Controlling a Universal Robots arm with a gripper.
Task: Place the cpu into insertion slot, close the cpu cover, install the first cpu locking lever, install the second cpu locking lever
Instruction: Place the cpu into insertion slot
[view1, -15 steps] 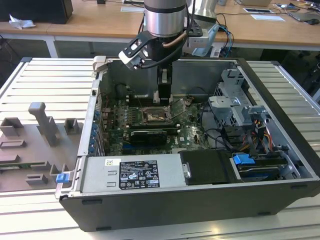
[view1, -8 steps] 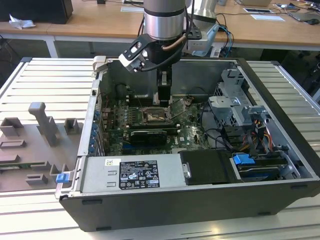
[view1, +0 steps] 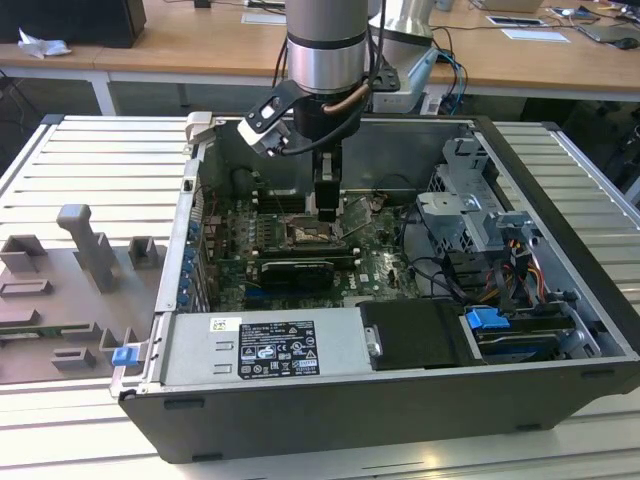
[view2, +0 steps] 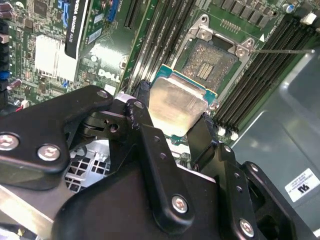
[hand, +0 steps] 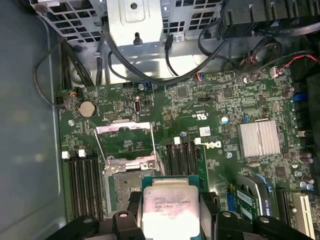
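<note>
arm (view1: 325, 45) vertical, gripper (view1: 327, 212) pointing down, fingers (view2: 202, 140) clamping cpu (view2: 175, 106)

Silvery cpu (view2: 177, 105) hovers above open insertion slot (view2: 212, 62), cpu cover (hand: 122, 127) flipped back.

The arm (view1: 326, 45) is done as a fat silver-grey cylinder with a dark band round it. A few black cables (view1: 375, 60) are strung down its side, and a coppery bit of tube (view1: 347, 98) is tucked in under the flange. A small pale grey box (view1: 263, 120) with dark markings is bolted on beside the wrist in the exterior view. In the second wrist view the gripper (view2: 174, 109) is finished all in matte black, built up from chunky rounded link bars (view2: 155, 165) pinned with shiny silver screws (view2: 180, 203), and 2 slim black fingers (view2: 201, 140) are fitted at the end.
</note>
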